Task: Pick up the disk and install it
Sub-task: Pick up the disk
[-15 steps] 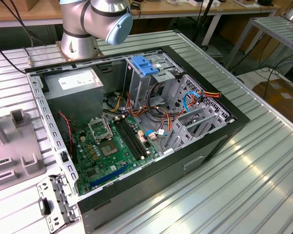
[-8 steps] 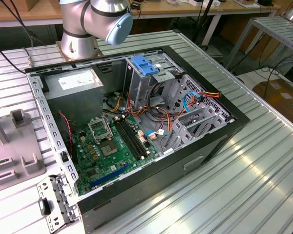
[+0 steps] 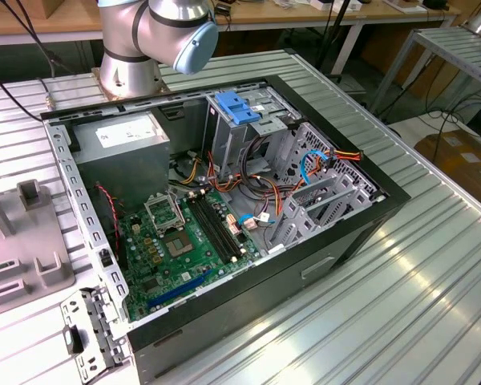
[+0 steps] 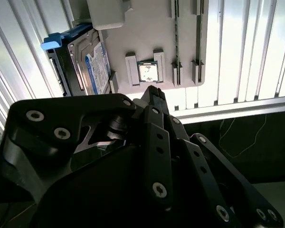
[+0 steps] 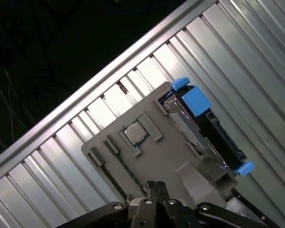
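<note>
Hand shut and empty over the grey holder, the disk off to one side of it.

Exterior view: the open computer case [image 3: 248,208] lies on the slatted bench [image 3: 433,281], with the grey holder [image 3: 32,265] at the exterior view's left. First wrist view: the hand [image 5: 155,186] hangs above that holder, fingers pinched together, gripping nothing. The disk [image 5: 199,130] stands on edge in a slot, beyond the fingertips and off to one side, apart from them, past a small square chip [image 5: 134,133]. Its long axis, from one blue rail end to the other, looks askew to the fingers' line. Second wrist view: silver-grey metal, white label with a blue band, blue rail [image 4: 61,40] on its edge.
</note>
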{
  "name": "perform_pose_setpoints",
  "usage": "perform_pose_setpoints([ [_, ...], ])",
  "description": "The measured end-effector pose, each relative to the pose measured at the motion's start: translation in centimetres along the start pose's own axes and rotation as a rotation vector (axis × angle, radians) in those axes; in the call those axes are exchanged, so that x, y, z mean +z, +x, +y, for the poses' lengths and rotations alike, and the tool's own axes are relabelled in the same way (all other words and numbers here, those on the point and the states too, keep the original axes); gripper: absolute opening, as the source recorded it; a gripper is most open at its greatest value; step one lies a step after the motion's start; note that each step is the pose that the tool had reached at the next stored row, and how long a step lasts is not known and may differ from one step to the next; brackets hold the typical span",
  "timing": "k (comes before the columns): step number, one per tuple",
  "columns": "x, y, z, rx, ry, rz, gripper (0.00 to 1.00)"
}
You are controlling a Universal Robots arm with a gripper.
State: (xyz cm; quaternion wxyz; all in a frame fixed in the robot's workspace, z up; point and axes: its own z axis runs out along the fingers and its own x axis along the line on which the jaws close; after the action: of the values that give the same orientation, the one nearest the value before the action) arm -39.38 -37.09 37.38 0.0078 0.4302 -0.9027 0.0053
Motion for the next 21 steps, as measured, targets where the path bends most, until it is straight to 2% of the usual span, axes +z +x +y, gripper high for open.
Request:
perform_pose_setpoints([
  [7,0.0,0.0,0.0,-0.037,0.0007,-0.0001,0.11],
  [8,-0.01,0.0,0.0,-0.053,0.0009,0.0,0.11],
  [9,0.0,0.0,0.0,-0.097,0.0018,-0.0002,0.11],
  [12,0.0,0.0,0.0,-0.138,0.0026,-0.0003,0.11],
  [14,0.0,0.0,0.0,-0.189,0.0035,-0.0005,0.11],
  [21,0.0,0.0,0.0,-0.224,0.0042,-0.0006,0.11],
])
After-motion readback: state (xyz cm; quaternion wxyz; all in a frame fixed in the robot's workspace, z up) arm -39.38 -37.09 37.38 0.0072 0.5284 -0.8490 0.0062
